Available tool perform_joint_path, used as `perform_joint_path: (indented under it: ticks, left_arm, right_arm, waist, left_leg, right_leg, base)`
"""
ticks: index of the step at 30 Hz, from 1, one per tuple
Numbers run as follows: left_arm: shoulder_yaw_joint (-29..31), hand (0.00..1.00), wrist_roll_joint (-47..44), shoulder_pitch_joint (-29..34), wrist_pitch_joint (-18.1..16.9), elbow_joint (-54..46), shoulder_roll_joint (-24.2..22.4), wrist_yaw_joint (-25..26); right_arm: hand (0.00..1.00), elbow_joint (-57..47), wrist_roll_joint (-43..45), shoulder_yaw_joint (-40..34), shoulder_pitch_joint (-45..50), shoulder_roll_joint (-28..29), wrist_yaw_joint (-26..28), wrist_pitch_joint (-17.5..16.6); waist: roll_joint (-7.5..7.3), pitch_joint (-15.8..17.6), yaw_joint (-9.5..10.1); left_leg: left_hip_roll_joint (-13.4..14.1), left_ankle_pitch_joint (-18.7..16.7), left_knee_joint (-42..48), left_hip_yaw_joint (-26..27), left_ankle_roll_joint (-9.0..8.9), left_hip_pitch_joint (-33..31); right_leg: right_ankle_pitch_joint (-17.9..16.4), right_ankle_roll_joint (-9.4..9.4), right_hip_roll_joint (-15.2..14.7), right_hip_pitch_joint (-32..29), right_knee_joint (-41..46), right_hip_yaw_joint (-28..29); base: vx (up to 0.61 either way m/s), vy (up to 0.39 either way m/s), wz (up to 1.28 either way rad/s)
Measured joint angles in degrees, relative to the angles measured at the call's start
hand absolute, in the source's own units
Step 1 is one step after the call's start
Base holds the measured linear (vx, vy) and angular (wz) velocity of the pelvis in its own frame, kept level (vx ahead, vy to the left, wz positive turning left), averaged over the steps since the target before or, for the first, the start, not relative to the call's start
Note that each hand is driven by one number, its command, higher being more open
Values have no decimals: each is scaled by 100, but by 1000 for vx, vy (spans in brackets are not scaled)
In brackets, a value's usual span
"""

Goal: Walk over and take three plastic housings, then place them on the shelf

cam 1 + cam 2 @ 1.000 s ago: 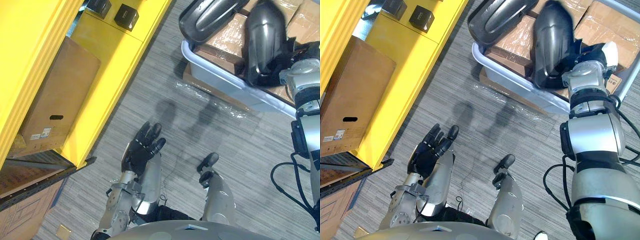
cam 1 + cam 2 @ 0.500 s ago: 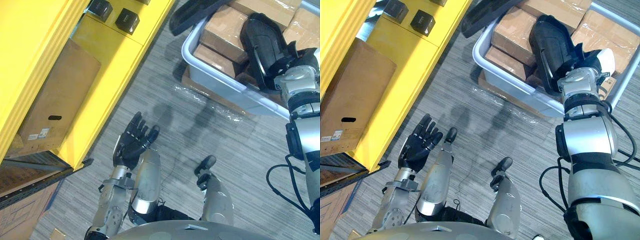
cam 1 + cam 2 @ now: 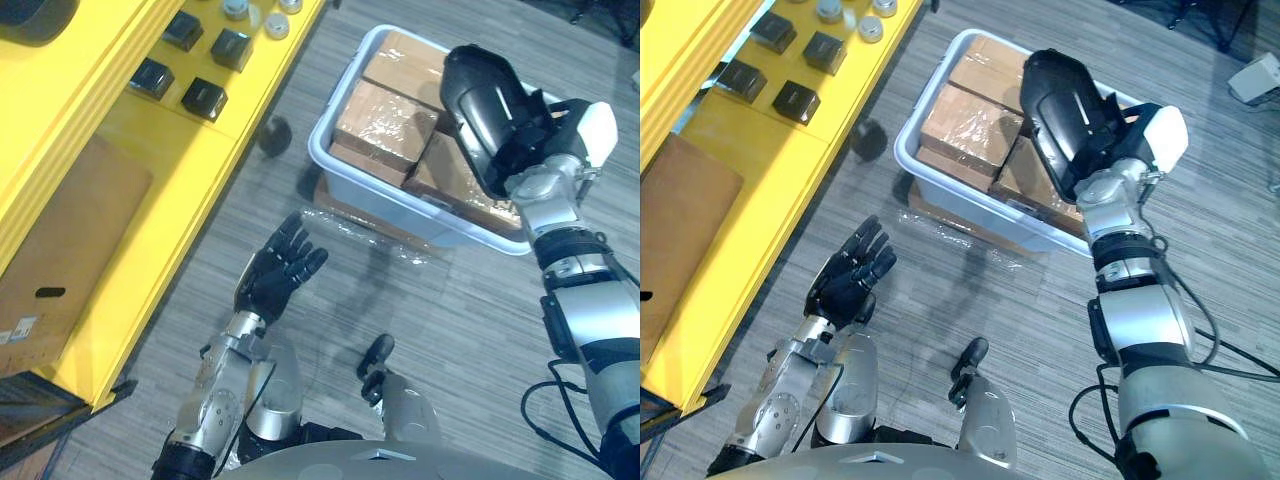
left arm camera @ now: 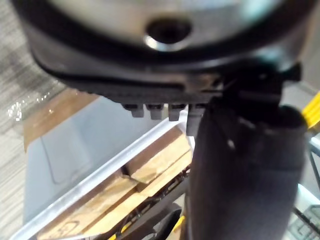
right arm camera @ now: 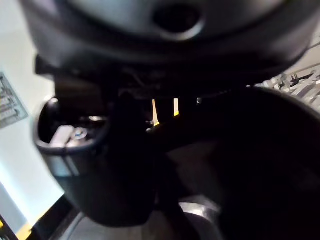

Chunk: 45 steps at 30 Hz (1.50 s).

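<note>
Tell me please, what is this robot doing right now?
The right robot hand grips a glossy black plastic housing and holds it up above a pale grey plastic bin, which is packed with wrapped brown cardboard boxes. The left robot hand is open, palm up, over the grey floor, and holds nothing. The yellow shelf on the robot's left carries small black boxes.

Yellow shelf (image 3: 165,175), small black blocks (image 3: 204,98), cardboard box (image 3: 60,250)
</note>
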Motion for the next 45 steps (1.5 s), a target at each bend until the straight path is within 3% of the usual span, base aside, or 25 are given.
perform_joint_path:
  ticks: [4, 7, 14, 21, 27, 33, 34, 38, 45]
  left_arm:
    - [-172, 100, -220, -247, 220, 11, -32, 50]
    - [-383, 100, -361, -395, 282, 17, -49, 164]
    - [-549, 100, -361, -1185, 267, 268, -166, 670]
    - [-898, 100, -306, -1651, 30, 404, -286, 1152]
    - [-982, 100, -105, -1664, -89, 463, -423, 1441]
    - [-1113, 100, 106, -1666, -476, 464, -436, 2309]
    - [-1119, 0, 139, -1667, -569, 464, -456, 2536]
    - [-1027, 0, 125, -1672, -986, 466, -608, 3269]
    - [-451, 0, 77, -1675, -1610, 928, -787, 3574]
  right_arm:
    - [0, -1018, -434, -2, 580, 448, -100, -151]
    - [0, -1825, -728, 0, 1091, 849, -101, -328]
    - [0, -3275, -1249, 307, 1814, 1397, -89, -919]
    - [0, -3584, -1271, 648, 2264, 1569, 126, -1543]
    - [0, -3582, -1139, 1128, 2570, 1773, 336, -1734]
    - [0, -3522, -661, 1414, 2790, 1999, 373, -1852]
    - [0, -3453, -604, 1455, 2791, 2055, 383, -1852]
    - [0, -3304, -526, 1490, 2846, 2234, 371, -1850]
    - [0, -3250, -391, 1859, 2890, 2408, 284, -1867]
  waist:
    - [-11, -208, -108]
    - [-51, -554, -228]
    - [-103, -1215, -568]
    - [-86, -1570, -783]
    - [18, -1670, -863]
    - [192, -1864, -874]
    - [188, -1899, -882]
    - [174, -1930, -918]
    - [163, -1938, -1003]
  left_leg:
    - [72, -38, -125, 224, -29, 286]
    - [83, -42, -276, 434, -33, 485]
    - [100, -65, -589, 954, -47, 1003]
    - [87, -94, -653, 1173, -41, 1221]
    - [84, -97, -654, 1221, -42, 1270]
    - [77, -98, -664, 1227, -44, 1271]
    - [75, -98, -664, 1230, -44, 1271]
    - [71, -99, -662, 1248, -45, 1273]
    - [70, -104, -661, 1240, -51, 1273]
  right_leg:
    - [170, 1, 110, 237, -362, 158]
    - [325, 4, 152, 371, -666, 310]
    - [483, 15, 192, 531, -952, 750]
    - [517, 26, 188, 556, -958, 977]
    - [538, 17, 187, 560, -961, 1035]
    - [541, 16, 181, 552, -991, 1036]
    - [541, 16, 178, 551, -991, 1036]
    - [541, 16, 172, 550, -992, 1036]
    - [541, 15, 170, 543, -995, 1036]
  base:
    - [13, -1, -25]
    - [26, 0, -30]
    - [34, 3, -31]
    - [1, 7, -17]
    - [-13, 2, -5]
    - [0, 0, 0]
    - [0, 0, 0]
    - [0, 0, 0]
    - [0, 0, 0]
